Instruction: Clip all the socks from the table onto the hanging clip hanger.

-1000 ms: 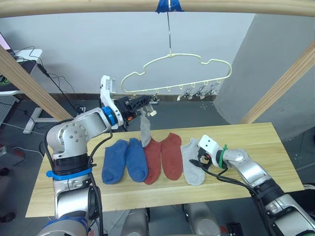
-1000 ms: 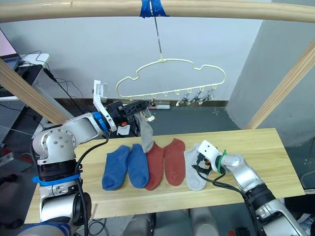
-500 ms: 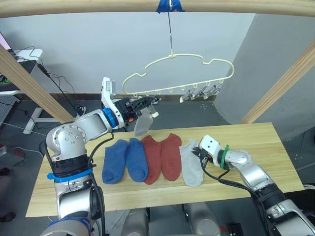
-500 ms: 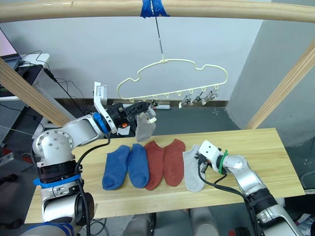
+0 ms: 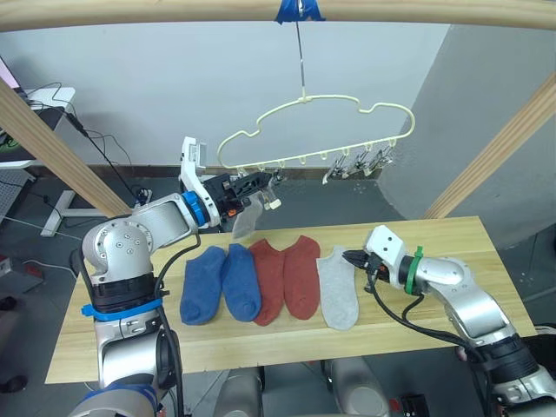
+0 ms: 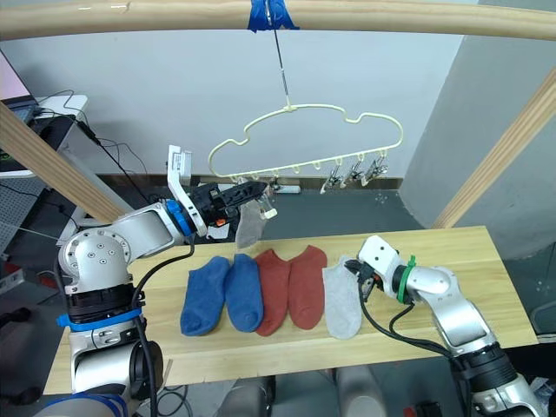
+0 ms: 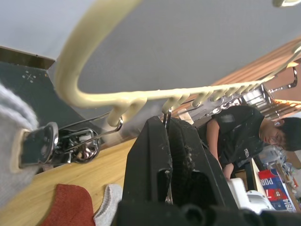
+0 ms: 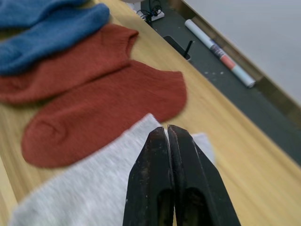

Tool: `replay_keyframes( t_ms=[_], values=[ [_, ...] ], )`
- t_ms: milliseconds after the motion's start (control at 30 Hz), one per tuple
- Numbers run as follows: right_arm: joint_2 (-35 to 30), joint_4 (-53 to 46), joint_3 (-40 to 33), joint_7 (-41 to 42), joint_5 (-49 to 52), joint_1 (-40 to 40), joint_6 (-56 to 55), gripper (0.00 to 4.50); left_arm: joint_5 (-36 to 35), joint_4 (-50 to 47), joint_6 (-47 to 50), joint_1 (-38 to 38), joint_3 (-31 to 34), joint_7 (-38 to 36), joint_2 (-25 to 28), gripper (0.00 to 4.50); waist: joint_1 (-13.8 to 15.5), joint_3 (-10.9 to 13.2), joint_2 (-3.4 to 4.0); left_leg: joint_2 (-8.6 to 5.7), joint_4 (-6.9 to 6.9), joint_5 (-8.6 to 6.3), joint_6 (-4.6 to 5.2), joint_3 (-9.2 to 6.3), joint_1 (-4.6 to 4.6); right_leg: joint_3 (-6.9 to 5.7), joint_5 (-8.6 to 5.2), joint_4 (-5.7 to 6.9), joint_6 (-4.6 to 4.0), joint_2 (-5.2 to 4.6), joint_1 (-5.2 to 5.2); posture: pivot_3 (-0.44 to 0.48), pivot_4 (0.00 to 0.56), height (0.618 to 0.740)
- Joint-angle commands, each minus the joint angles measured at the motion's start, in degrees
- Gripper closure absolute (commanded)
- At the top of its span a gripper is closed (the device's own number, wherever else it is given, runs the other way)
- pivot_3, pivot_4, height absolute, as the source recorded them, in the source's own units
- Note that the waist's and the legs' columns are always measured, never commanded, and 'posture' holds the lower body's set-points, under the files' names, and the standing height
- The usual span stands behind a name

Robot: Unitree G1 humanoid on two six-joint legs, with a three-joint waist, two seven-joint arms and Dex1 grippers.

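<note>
Nearest, five socks lie in a row on the table (image 5: pixel 486 261), long axes pointing away from the robot, and the right gripper (image 5: pixel 351 257), fingers closed and empty, sits just beside the cuff of the grey sock (image 5: pixel 337 287), its forearm low. Farther back, the raised left gripper (image 5: pixel 265 180) is closed at the clip hanger (image 5: pixel 317 130), where the other grey sock (image 5: pixel 247 217) hangs from a clip; the right arm is nearer the next sock.
</note>
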Motion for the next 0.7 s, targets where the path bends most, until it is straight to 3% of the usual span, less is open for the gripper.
replay_keyframes(
  t_ms=[33,333,367,667,700],
  values=[
    [-0.10,5.27,2.83,0.46,-3.10,-1.59,-0.50,3.34,0.50,0.76,1.06,1.00,-0.85,-0.16,1.16,4.50,0.10,0.00,0.00,-0.02,0.01,0.00,0.00,0.02,0.00,0.02,0.02,0.00,-0.02,-0.02,0.00,-0.146,0.256,0.740],
    [2.36,14.44,5.09,0.48,-6.23,-6.39,-0.88,0.22,-0.38,-0.75,1.51,2.00,-0.65,0.15,1.51,4.50,0.17,0.00,0.00,-0.01,-0.01,0.00,0.00,0.04,-0.02,0.03,0.11,-0.04,-0.16,-0.02,-0.02,-0.113,0.252,0.740],
    [3.08,15.36,4.87,-0.04,-6.31,-6.92,-1.40,0.04,-0.41,-1.08,1.60,2.23,-0.82,-0.02,1.76,4.50,0.20,0.00,0.00,-0.02,0.00,0.00,0.00,0.05,-0.03,0.04,0.12,-0.05,-0.16,-0.03,-0.02,-0.113,0.252,0.740],
    [6.59,22.32,4.99,-2.92,-9.44,-8.33,-4.56,0.04,-1.23,-1.91,1.28,2.82,-1.08,0.48,2.04,4.50,0.59,-0.01,0.00,-0.01,-0.01,0.00,0.00,0.04,-0.01,0.03,0.13,-0.04,-0.17,-0.02,-0.02,-0.103,0.246,0.740],
    [6.66,23.65,5.35,-2.81,-9.99,-8.36,-5.27,0.20,-1.29,-1.92,1.21,2.80,-1.12,0.52,2.00,4.50,0.66,0.00,0.01,0.00,-0.01,0.00,0.00,0.03,0.00,0.02,0.15,-0.03,-0.20,-0.02,-0.02,-0.103,0.246,0.740]
  ],
)
